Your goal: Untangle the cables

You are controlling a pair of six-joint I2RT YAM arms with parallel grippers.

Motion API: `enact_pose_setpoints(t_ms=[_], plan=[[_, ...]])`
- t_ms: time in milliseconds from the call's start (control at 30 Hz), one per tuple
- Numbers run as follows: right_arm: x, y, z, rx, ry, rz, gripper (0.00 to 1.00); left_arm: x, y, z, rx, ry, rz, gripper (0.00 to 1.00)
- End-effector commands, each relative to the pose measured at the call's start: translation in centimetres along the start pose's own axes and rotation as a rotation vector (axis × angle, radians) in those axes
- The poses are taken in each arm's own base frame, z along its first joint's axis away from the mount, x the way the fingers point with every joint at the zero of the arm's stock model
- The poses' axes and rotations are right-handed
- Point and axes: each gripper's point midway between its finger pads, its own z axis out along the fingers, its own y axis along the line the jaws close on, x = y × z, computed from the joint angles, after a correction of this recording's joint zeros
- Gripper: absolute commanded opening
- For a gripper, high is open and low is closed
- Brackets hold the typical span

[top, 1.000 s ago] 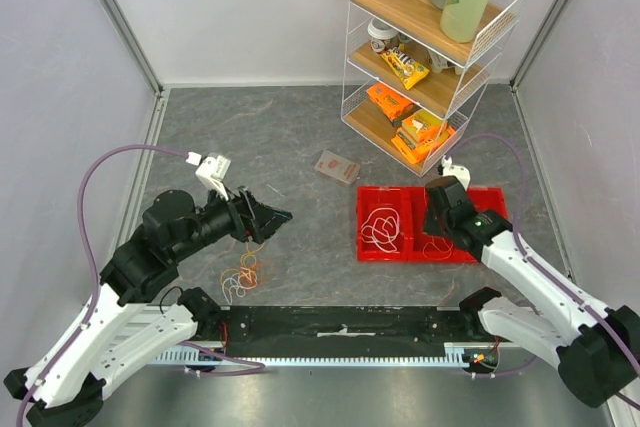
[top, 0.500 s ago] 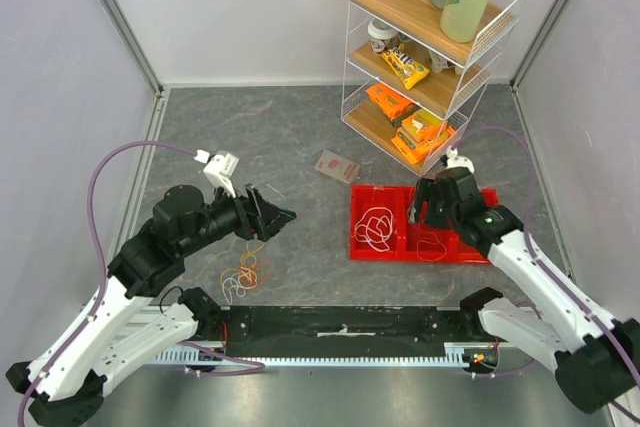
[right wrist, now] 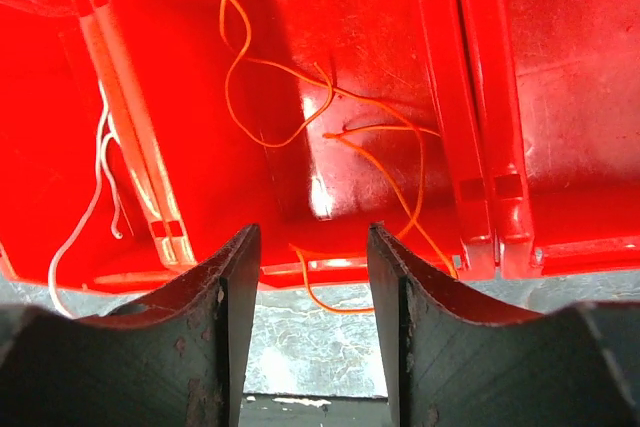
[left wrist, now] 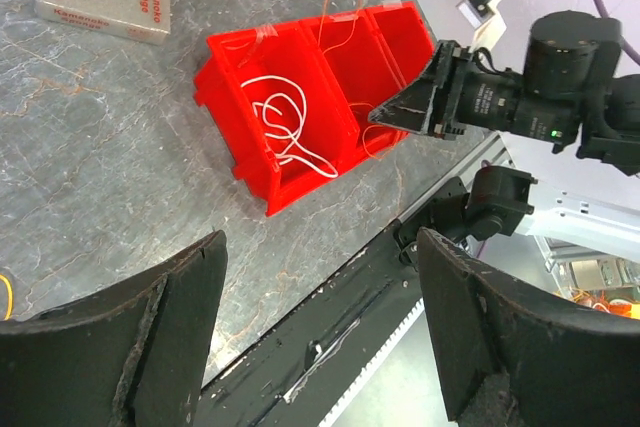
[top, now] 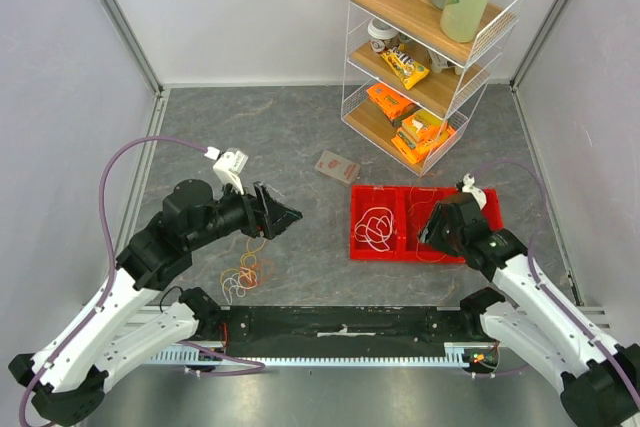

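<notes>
1. Cables (top: 243, 272) in orange, yellow and white lie in one small tangled heap on the grey tabletop (top: 250, 137), in front of the left arm and well apart from the red bin (left wrist: 232, 132).
2. One white cable (top: 377, 227) lies in loose loops inside the left compartment of this bin.
3. One orange cable (right wrist: 328, 97) lies in the compartment beside it. From the right wrist view I see that a loop of it goes over the near rim and hangs outside.
4. My left hand (left wrist: 320, 287) hovers above the tabletop, just beyond the heap, and it points toward the bin. Its fingers are wide apart and nothing is between them.
5. My right hand (right wrist: 308, 267) is at the near rim of the bin, over the compartment with the orange cable. Its fingers are apart. The hanging loop of the orange cable passes through the gap, but the fingers do not press it.
6. A flat sponge packet (top: 337, 166) lies on the tabletop, just beyond the bin.
7. A white wire shelf (top: 430, 47) stands at the far right and carries bottles and snack packs.
</notes>
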Motion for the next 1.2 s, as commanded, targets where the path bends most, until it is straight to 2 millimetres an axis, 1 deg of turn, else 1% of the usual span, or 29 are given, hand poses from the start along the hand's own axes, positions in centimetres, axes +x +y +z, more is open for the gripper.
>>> enact_pose_setpoints(t_ms=[0,67,100,167,233,300,400,500,600,667,733,800,933,1033,1167], plan=[[-0.6,0.7,1.6,-0.002,-0.03,0.072,0.54,-0.6,-0.7,-0.6,0.036,-0.026,0.025,0.82],[-0.4,0.4,2.6,0.016,-0.031,0.077,0.52,-0.7,-0.7,-0.9,0.03,-0.039,0.024,0.82],[-0.6,0.5,3.1,0.015,-0.038,0.077,0.48,-0.7,-0.7,-1.0,0.03,-0.041,0.027,0.82],[-1.2,0.7,3.7,0.03,-0.051,0.062,0.36,-0.8,-0.7,-1.1,0.031,-0.048,0.023,0.82],[-2.0,1.0,3.9,0.042,-0.068,0.05,0.32,-0.8,-0.7,-1.2,0.03,-0.043,0.021,0.82],[-2.8,1.6,3.8,0.034,-0.076,0.037,0.29,-0.7,-0.7,-1.3,0.026,-0.038,0.02,0.82],[-3.7,1.8,2.9,0.029,-0.104,0.0,0.36,-0.7,-0.5,-1.5,0.016,-0.042,0.026,0.82],[-3.7,0.5,1.5,0.077,-0.103,-0.039,0.5,-0.7,-0.2,-1.5,0.007,-0.049,0.028,0.82],[-2.2,-0.6,0.1,0.093,-0.056,-0.032,0.59,-0.5,-0.2,-0.9,0.013,-0.04,0.024,0.82],[-0.8,-1.3,-0.4,0.086,-0.028,0.029,0.63,-0.3,-0.2,-0.4,0.019,-0.029,0.021,0.82],[0.8,-2.1,-0.5,0.106,0.02,0.063,0.63,-0.2,-0.3,0.0,0.027,-0.023,0.018,0.82],[1.6,-2.4,-0.8,0.116,0.049,0.094,0.59,-0.2,-0.5,0.3,0.038,-0.017,0.011,0.82],[1.9,-2.0,-0.6,0.098,0.062,0.117,0.57,-0.2,-0.9,0.3,0.061,-0.014,0.003,0.82],[2.0,-3.0,0.3,0.143,0.047,0.091,0.56,-0.2,-1.0,-0.1,0.062,-0.017,0.0,0.82],[2.5,-4.1,1.6,0.194,0.061,0.043,0.5,-0.3,-0.9,-0.6,0.053,-0.031,-0.002,0.82]])
